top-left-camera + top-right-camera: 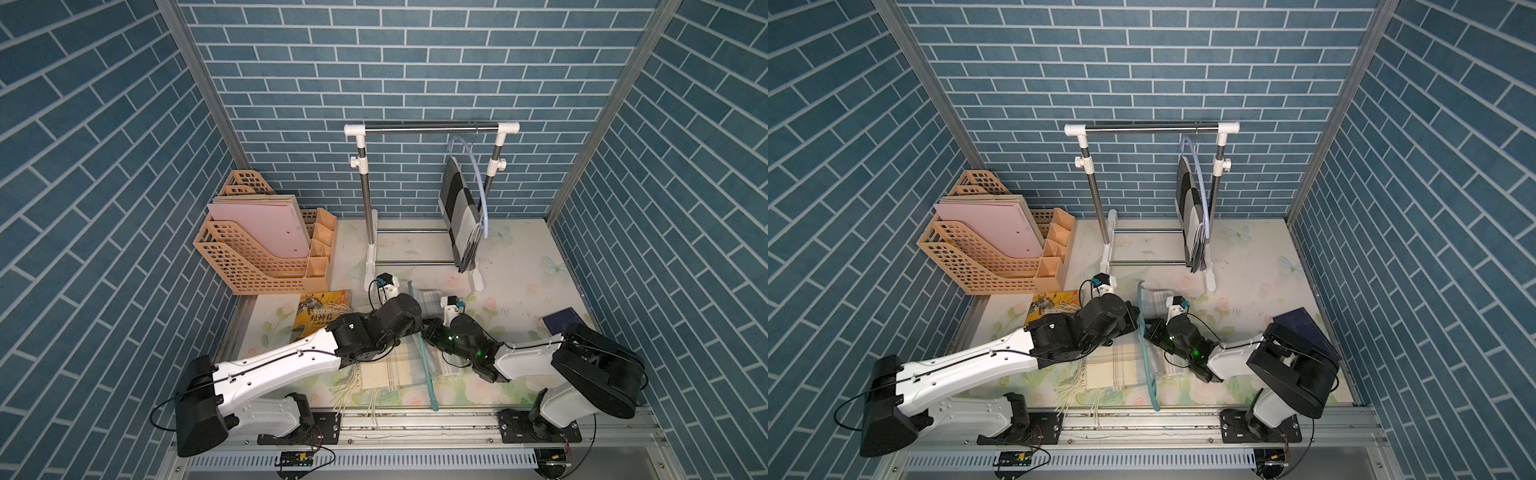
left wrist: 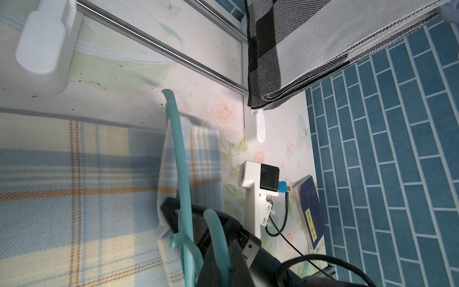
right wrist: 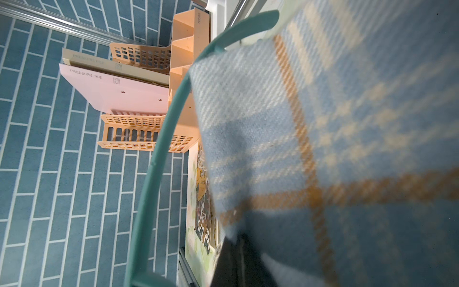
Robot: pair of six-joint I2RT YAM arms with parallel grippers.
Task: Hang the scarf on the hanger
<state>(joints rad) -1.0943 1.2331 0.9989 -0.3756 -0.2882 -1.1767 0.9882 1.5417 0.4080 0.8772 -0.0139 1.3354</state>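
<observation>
Both arms are in tight, just in front of the clothes rail (image 1: pixel 419 129), and this is the threading step: scarf onto hanger, with the hanger not yet anywhere near the bar. The left gripper (image 1: pixel 1135 320) has its fingers closed. From the left wrist view they look clamped on the teal hanger (image 2: pixel 179 149) down by its hook, holding it up on edge rather than flat. Right against it, the right gripper (image 1: pixel 1151 331) is closed too, pinching an edge of the plaid scarf (image 2: pixel 74 174). The right wrist view shows cloth up off the table (image 1: pixel 519 257), draped close to the camera, its corner up against the hanger's curved arm. Most of the scarf lies spread on the near side of the rail's feet, with its fringe trailing furthest from the rail. On the rail itself, at the end nearer the right arm, a grey checked scarf (image 1: pixel 457 208) hangs on a pale hanger (image 1: pixel 483 195), and that's the look to match. Next, I'd say, the right arm must draw the cloth across the hanger until both halves balance while the left holds steady, and only then does the hook go up to the bar. One lopsided pull and it slides off.
</observation>
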